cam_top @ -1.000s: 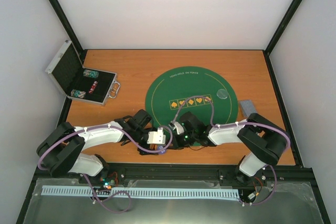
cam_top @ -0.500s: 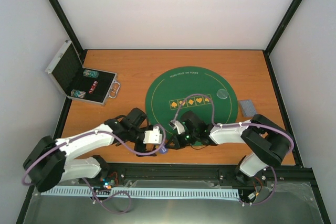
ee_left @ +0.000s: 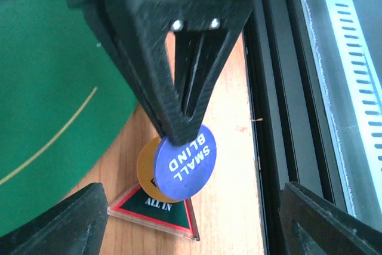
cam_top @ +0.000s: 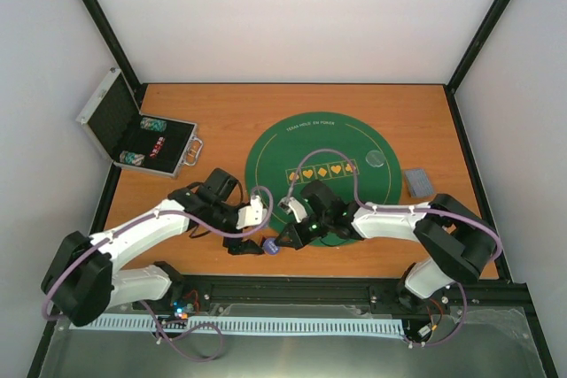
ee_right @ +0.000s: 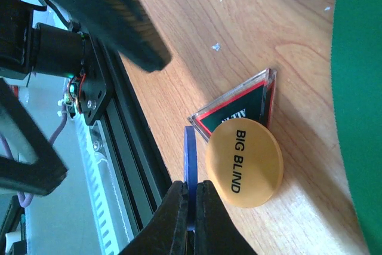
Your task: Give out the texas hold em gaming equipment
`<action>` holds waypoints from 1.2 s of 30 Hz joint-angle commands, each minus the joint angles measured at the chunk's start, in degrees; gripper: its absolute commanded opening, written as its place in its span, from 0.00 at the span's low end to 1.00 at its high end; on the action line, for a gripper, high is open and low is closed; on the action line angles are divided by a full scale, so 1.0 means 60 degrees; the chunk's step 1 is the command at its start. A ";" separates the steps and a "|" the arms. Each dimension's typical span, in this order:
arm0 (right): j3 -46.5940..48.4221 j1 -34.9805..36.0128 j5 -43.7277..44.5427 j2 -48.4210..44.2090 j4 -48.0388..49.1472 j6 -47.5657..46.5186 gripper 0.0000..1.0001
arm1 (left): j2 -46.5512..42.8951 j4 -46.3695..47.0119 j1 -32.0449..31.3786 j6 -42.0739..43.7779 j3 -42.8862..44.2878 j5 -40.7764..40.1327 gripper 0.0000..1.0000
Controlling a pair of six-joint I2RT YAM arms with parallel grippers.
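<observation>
The purple-blue chip (ee_left: 185,160) bears white lettering, the orange chip (ee_right: 243,162) black lettering.

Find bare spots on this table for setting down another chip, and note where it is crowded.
Free: the wood between the silver case and the green mat, and the strip behind it. Crowded: the near edge, where the right gripper holds a blue chip beside the orange chip and triangle.

R gripper (ee_right: 192,186) in at the bottom edge, fingers pinched tight on the blue chip (ee_right: 190,153), which shows edge-on. Just beside it the orange chip (ee_right: 243,162), marked "BIG BLIND", lies flat, overlapping the red-edged triangle (ee_right: 239,108) on the wood table (ee_right: 239,28). Green mat (ee_right: 361,88) along the right edge. Black rail (ee_right: 128,147) at left, w/ a blurred black bar (ee_right: 101,10) across the top left.
</observation>
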 commanded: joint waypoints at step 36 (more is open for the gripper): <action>0.7500 -0.5746 0.0946 0.3539 -0.3699 -0.0668 0.03 | 0.1104 0.2162 0.0564 -0.2449 0.0500 -0.5126 0.96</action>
